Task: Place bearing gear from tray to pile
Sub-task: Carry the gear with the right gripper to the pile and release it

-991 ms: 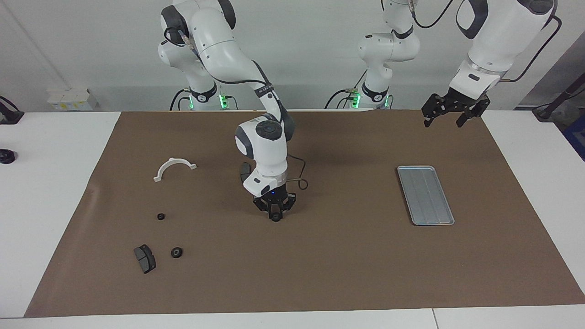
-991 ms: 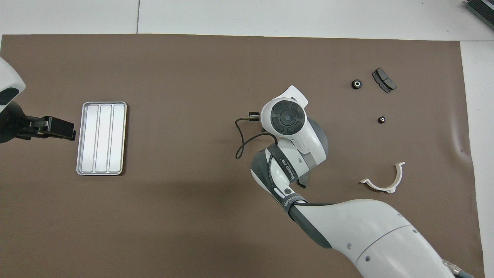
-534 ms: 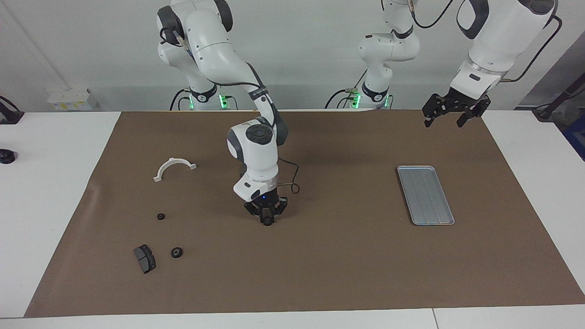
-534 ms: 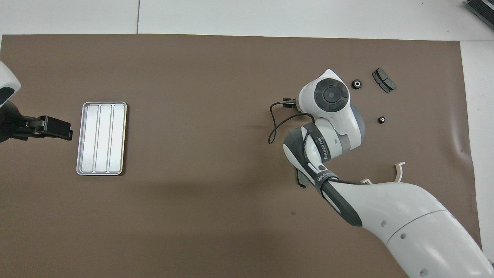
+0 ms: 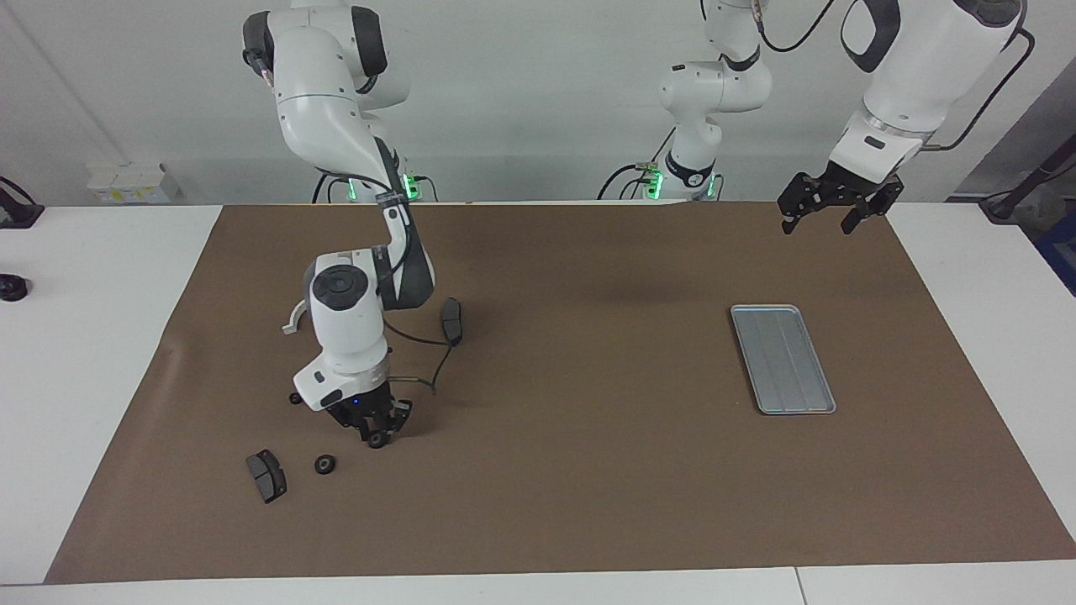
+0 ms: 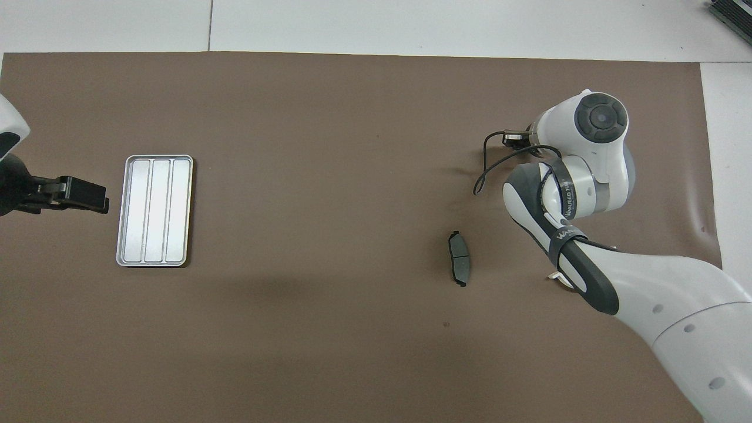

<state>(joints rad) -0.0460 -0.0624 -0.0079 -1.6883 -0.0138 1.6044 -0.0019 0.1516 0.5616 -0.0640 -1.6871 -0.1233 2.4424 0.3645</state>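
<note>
The silver-grey grooved tray (image 5: 782, 359) lies toward the left arm's end of the mat, with nothing on it; it also shows in the overhead view (image 6: 154, 210). My right gripper (image 5: 376, 434) is shut on a small black gear (image 5: 377, 439), held low over the mat beside the pile. One loose gear (image 5: 324, 464) lies just beside it. A second gear (image 5: 295, 397) peeks out by the wrist. In the overhead view the right arm's wrist (image 6: 596, 126) hides the pile and the gripper. My left gripper (image 5: 815, 223) waits open in the air, over the left arm's end of the mat.
A dark grey brake pad (image 5: 266, 475) lies next to the pile. A second brake pad (image 5: 452, 320) lies nearer to the robots, also in the overhead view (image 6: 459, 265). A white half-ring bracket (image 5: 291, 320) is mostly hidden by the right arm.
My right gripper has carried the gear from mid-mat toward the right arm's end, over to the pile, uncovering the second brake pad. The left arm has barely moved.
</note>
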